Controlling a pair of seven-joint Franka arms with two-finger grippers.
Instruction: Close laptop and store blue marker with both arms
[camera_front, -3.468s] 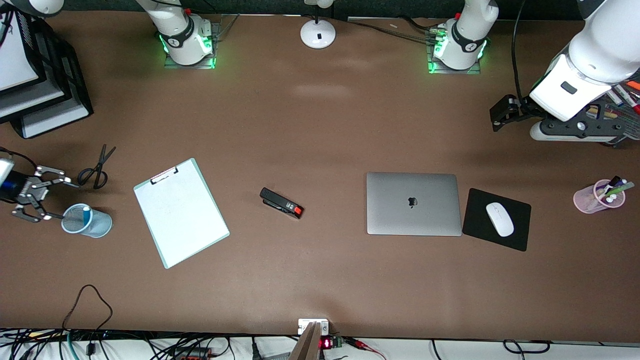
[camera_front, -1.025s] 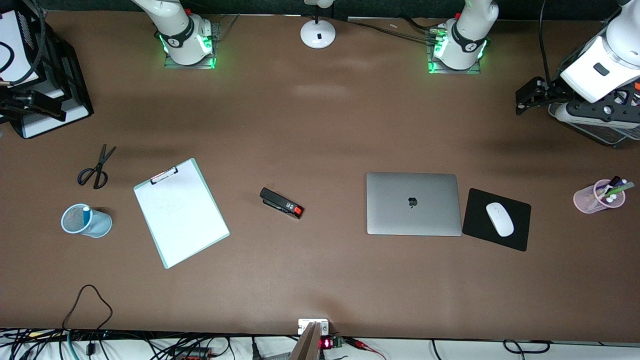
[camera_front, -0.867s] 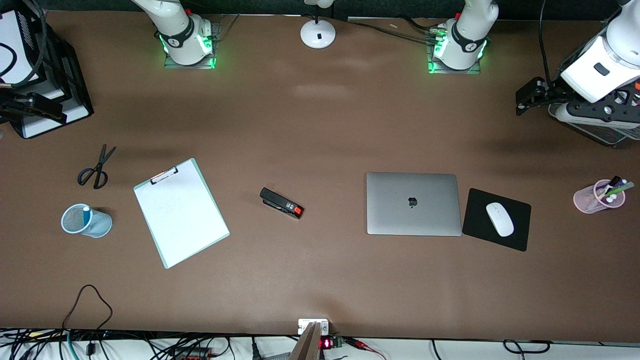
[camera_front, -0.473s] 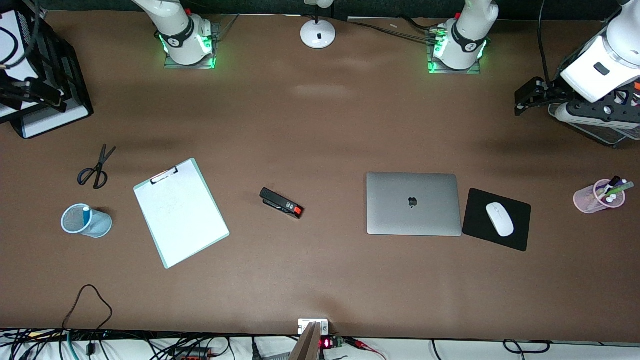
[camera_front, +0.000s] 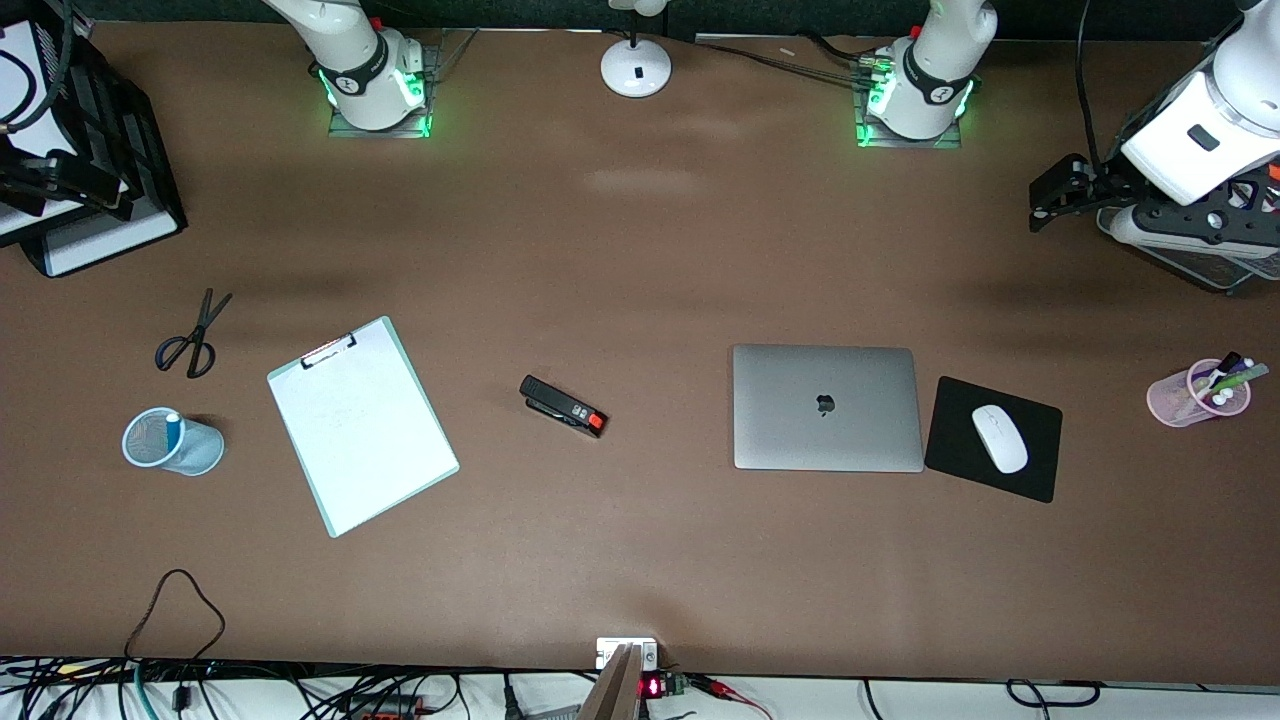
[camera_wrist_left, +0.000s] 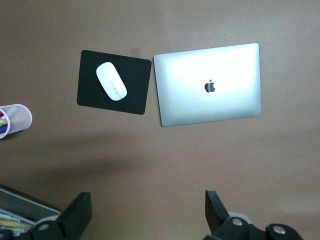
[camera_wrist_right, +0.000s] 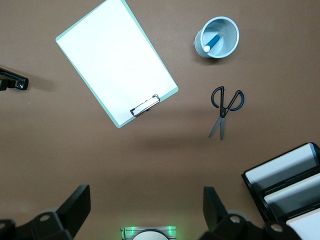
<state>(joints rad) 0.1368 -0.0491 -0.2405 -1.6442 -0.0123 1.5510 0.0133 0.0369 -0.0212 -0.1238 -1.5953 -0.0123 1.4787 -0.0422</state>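
The silver-grey laptop (camera_front: 825, 430) lies shut, apple logo up, beside the mouse pad; it also shows in the left wrist view (camera_wrist_left: 225, 102). The blue marker (camera_front: 172, 428) stands white end up in a light-blue mesh cup (camera_front: 195, 455) near the right arm's end; the right wrist view shows marker (camera_wrist_right: 213, 41) and cup (camera_wrist_right: 227, 27). My left gripper (camera_front: 1180, 225) hangs open and empty over a mesh tray; its fingers (camera_wrist_left: 80, 215) stand wide apart. My right gripper (camera_front: 60, 185) hangs open and empty over black paper trays; its fingers (camera_wrist_right: 77, 205) stand wide apart.
Scissors (camera_front: 190, 335) lie near the cup; a clipboard (camera_front: 360, 425) and a stapler (camera_front: 563, 406) lie between the cup and the laptop. A white mouse (camera_front: 999, 438) sits on a black mouse pad (camera_front: 1035, 470). A pink cup of markers (camera_front: 1195, 393) stands at the left arm's end. A lamp base (camera_front: 636, 68) stands between the arm bases.
My right gripper has left the light-blue cup and risen to the paper trays. My left arm has drawn back toward its end of the table. Both barely moved in the last second.
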